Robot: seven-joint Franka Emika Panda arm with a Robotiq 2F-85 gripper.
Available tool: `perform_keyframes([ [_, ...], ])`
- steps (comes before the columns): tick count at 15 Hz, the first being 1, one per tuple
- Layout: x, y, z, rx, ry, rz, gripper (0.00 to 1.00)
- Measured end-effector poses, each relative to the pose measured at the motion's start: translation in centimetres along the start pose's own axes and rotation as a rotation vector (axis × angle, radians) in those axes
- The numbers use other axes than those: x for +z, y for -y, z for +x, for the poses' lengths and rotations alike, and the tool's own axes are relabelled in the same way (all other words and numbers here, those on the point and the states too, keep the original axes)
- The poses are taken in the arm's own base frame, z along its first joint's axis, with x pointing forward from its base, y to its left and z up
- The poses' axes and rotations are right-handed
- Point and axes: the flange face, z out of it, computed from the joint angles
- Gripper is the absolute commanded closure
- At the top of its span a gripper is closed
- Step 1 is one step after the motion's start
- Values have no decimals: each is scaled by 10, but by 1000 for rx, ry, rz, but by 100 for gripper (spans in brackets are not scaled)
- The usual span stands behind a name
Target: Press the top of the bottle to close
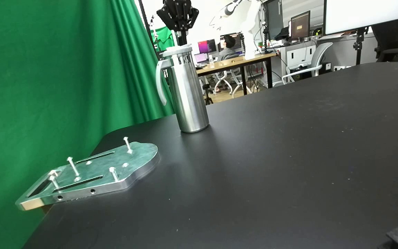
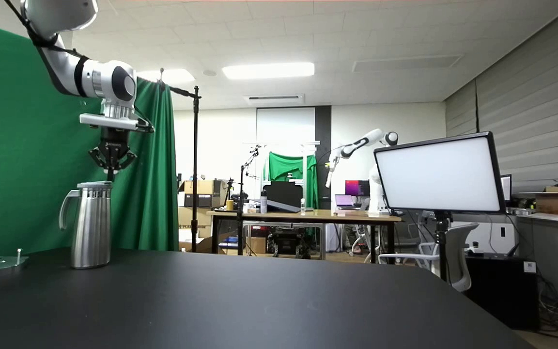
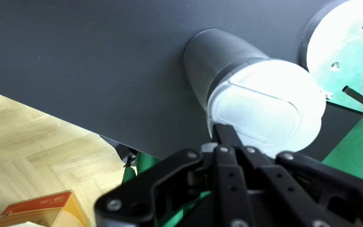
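Observation:
The steel bottle [image 1: 190, 95] stands upright on the black table in both exterior views [image 2: 91, 232], its handle on the left there. Its grey top [image 1: 177, 51] sits on the body, also in an exterior view [image 2: 95, 184]. In the wrist view the body [image 3: 221, 52] shows behind the bright, washed-out top [image 3: 263, 110]. My gripper [image 1: 182, 37] points straight down over the top, away from the handle side, as also seen in an exterior view [image 2: 110, 174]. Its fingers [image 3: 227, 127] are together with nothing between them. Their tips are at the top's edge; I cannot tell whether they touch.
A green-tinted plate with pegs [image 1: 116, 166] lies beside the bottle at the table's edge and shows in the wrist view [image 3: 351, 50]. A green curtain [image 1: 64, 69] hangs behind. The black table's edge [image 3: 74, 123] runs close to the bottle.

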Motion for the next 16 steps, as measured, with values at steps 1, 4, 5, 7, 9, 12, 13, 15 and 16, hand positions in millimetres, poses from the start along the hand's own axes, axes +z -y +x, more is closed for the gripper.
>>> perform_keyframes([
  [1,0,-1,1,1,3,1,100],
  [4,1,-2,3,5,13,7,100],
  [5,1,-2,3,7,17,11,100],
  [7,1,-3,4,9,22,14,100],
  [9,0,-3,5,9,27,16,100],
  [12,-1,-2,5,9,24,15,100],
  [13,-2,-2,5,9,20,15,100],
  [15,-6,-1,6,7,10,12,100],
  [16,-9,-1,6,6,2,10,100],
])
